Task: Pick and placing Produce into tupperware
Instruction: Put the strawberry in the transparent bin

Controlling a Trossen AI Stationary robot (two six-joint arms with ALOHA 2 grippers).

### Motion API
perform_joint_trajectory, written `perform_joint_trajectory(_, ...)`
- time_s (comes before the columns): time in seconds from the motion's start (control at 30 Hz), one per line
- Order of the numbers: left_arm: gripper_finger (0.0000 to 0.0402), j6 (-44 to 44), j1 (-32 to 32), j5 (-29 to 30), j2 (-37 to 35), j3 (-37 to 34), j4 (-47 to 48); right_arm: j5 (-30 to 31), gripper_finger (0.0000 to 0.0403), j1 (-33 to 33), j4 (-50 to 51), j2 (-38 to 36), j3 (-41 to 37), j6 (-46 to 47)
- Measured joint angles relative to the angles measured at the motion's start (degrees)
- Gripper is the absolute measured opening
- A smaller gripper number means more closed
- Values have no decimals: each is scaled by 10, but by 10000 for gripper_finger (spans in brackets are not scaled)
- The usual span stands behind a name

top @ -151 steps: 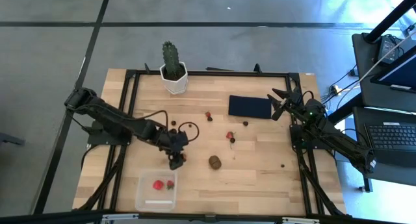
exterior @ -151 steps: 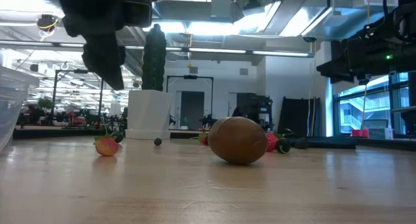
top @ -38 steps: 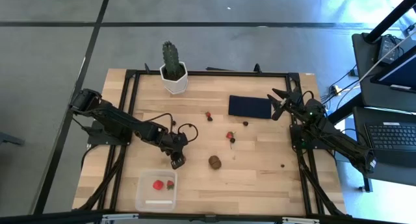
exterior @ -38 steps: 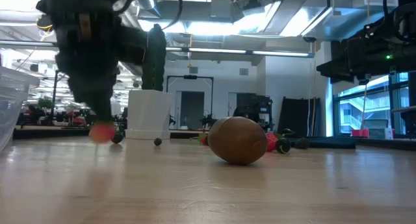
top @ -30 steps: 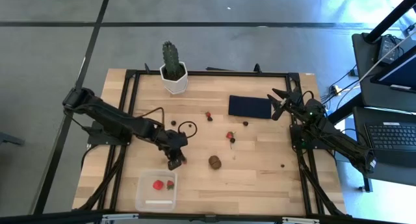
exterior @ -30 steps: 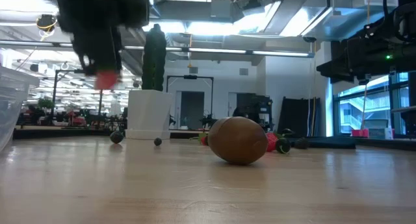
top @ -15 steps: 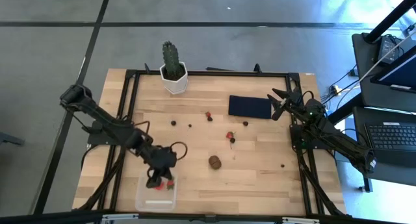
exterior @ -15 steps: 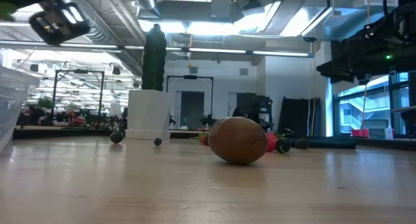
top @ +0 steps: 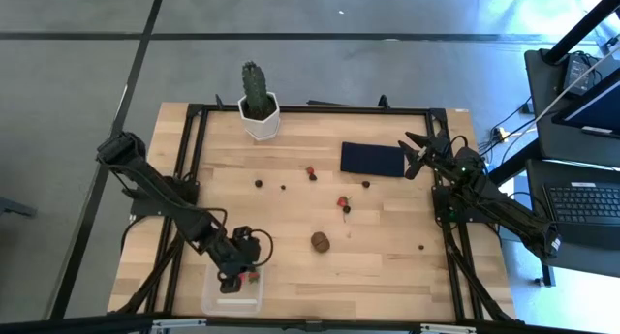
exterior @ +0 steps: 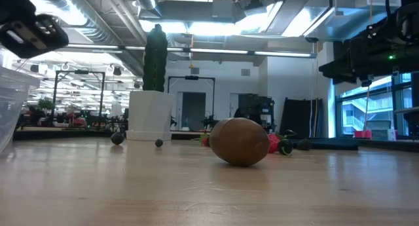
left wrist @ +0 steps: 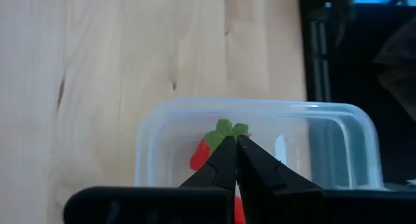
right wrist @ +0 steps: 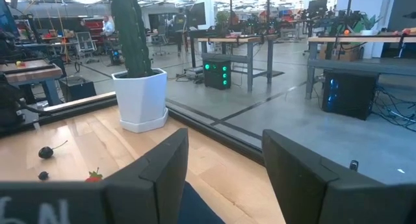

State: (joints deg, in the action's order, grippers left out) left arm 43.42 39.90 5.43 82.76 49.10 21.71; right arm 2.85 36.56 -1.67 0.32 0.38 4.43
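The left gripper (top: pixel 240 272) hangs right over the tupperware (top: pixel 214 300), which sits down at about 7 o'clock on the table (top: pixel 387 266). Its two fingers are squeezed tight together, and in the left wrist view I see red just under the fingertips (left wrist: pixel 224 160), so I think it is pinching a small strawberry by its green top, though I cannot be fully sure it is not one already lying in the box. So the step in hand looks like dropping a berry in. Next it would need to let its fingers go apart so the fruit falls inside the clear walls, then lift up and go for another piece. The left arm reaches from 9 o'clock and bends down toward the box. Plenty is still out: the brown kiwi (top: pixel 320 241) near the middle of the table, a strawberry (top: pixel 342 202) just past it toward 12, another little one (top: pixel 311 171) farther up, and dark berries (top: pixel 260 183) dotted around. The right gripper (top: pixel 417 152) waits far off at 2 o'clock beside the dark navy mat (top: pixel 372 159), with its fingers apart and nothing between them. The cactus (top: pixel 257 102) stands at 11 o'clock.
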Motion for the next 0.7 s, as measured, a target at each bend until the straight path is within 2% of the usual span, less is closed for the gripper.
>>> perform_joint_trajectory(0.43,3,12,0,0,13,0,-4,0,198,0,0,0,0,-1)
perform_joint_trajectory(0.7,32,12,0,-1,13,0,-3,0,198,0,0,0,0,-1)
